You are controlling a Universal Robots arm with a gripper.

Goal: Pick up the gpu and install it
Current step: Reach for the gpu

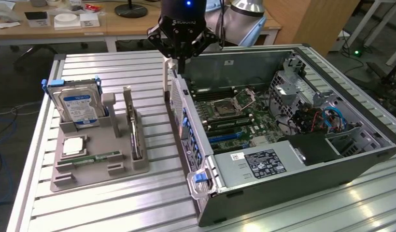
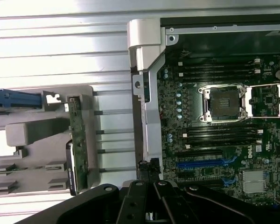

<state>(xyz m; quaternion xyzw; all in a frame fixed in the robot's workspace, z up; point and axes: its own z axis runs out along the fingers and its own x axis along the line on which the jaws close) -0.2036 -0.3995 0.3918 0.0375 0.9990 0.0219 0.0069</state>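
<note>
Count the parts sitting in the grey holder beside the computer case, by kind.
hard drive: 1
gpu: 1
memory stick: 1
square chip: 1
Total in the grey holder: 4

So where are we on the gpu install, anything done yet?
Nothing is done yet. The gpu stands on edge in the grey tray, untouched. The gripper hangs over the rear wall of the open case, apart from the card. The blue slot on the motherboard is bare, so both pick-up and install are left.
</note>
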